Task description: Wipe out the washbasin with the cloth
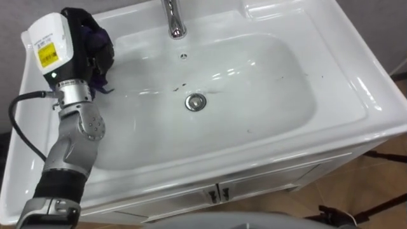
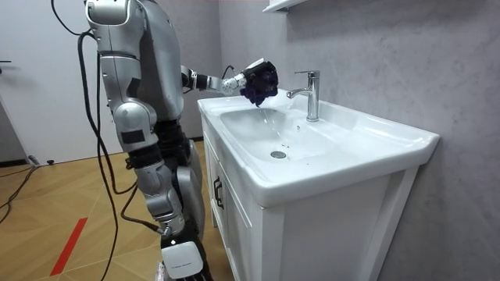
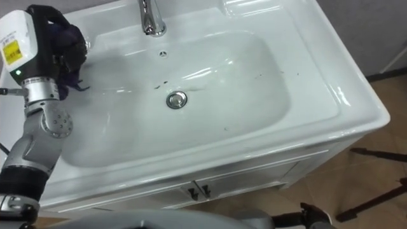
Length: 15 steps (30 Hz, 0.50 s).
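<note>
A white basin point(image 1: 365, 102) sits on a white cabinet in front of me, with a chrome tap point(image 1: 173, 20) at its back and a drain point(image 1: 196, 102) in the bowl. My left hand point(image 1: 56, 49) hovers over the basin's left side, fingers curled round a bunched dark purple cloth point(image 1: 100, 46). The cloth hangs well above the bowl's left slope and does not touch it. In the room view the same hand point(image 2: 248, 76) holds the cloth point(image 2: 262, 83) near the tap point(image 2: 312, 94). My right hand point(image 2: 147, 158) hangs by my hip.
A few small dark specks point(image 1: 181, 86) lie on the bowl near the drain. Cabinet doors point(image 1: 216, 193) with small handles are below the front rim. I stand close against the cabinet, with a grey wall behind the basin and wooden floor point(image 2: 70, 203) around it.
</note>
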Motion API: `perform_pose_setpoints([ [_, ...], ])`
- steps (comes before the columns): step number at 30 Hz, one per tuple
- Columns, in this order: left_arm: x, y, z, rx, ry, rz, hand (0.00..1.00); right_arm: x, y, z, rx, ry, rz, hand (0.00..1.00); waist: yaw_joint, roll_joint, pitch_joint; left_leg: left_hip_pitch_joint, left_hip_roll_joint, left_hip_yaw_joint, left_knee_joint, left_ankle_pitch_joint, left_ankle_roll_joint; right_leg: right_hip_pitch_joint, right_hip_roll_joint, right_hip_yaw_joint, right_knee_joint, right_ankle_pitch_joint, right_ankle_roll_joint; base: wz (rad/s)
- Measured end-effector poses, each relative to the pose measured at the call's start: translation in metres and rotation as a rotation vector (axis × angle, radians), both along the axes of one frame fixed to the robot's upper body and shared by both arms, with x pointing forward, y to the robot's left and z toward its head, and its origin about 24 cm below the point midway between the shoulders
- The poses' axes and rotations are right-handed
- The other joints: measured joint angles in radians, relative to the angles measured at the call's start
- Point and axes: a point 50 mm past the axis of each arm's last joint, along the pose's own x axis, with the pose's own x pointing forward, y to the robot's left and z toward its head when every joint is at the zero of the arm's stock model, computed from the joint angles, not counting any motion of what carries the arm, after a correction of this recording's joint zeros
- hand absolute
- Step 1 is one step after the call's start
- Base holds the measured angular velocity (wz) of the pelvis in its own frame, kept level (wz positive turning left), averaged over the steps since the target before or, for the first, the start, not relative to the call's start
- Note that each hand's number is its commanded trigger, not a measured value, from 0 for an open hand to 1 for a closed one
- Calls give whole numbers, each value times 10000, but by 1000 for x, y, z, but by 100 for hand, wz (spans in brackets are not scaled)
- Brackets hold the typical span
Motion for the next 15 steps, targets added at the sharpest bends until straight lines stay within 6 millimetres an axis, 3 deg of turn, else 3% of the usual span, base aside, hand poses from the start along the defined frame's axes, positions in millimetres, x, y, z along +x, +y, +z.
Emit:
perform_pose_setpoints([
  [13, -12, 20, -4, -17, 88, 973, 100, 0, 0, 0, 22, 193, 725, 0, 65, -19, -30, -9, -66, -142, -17, 23, 37, 70, -55, -61, -21, -24, 37, 2],
  [15, -12, 23, -4, -100, 129, 1178, 100, -1, -1, 0, 37, 228, 709, 0, 207, -15, -49, 18, -76, -156, -12, 24, 39, 69, -78, -115, -14, -25, 40, 4],
])
